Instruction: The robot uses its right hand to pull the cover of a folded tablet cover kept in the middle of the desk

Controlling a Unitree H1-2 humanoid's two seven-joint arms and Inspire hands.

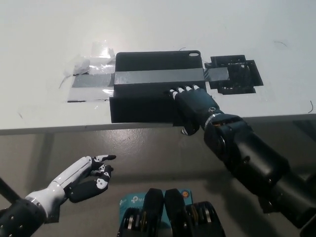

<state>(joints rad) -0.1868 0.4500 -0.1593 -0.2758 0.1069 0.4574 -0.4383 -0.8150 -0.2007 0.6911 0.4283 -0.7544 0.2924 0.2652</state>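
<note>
The black folded tablet cover point(148, 94) lies flat at the middle of the white desk point(158, 24), its near edge along the desk's front edge. A grey tape strip point(158, 77) runs across it. My black right hand point(193, 102) rests on the cover's near right part, open. Its fingers point(183, 90) are spread flat on the top face and the thumb hangs over the front edge. My white left hand point(85, 176) rests open at the lower left, below the desk's edge and away from the cover.
Crumpled clear tape point(94, 61) and more grey tape point(89, 89) stick to the desk left of the cover. A black taped patch point(236, 74) lies just right of it. The desk's front edge point(74, 127) runs across the picture.
</note>
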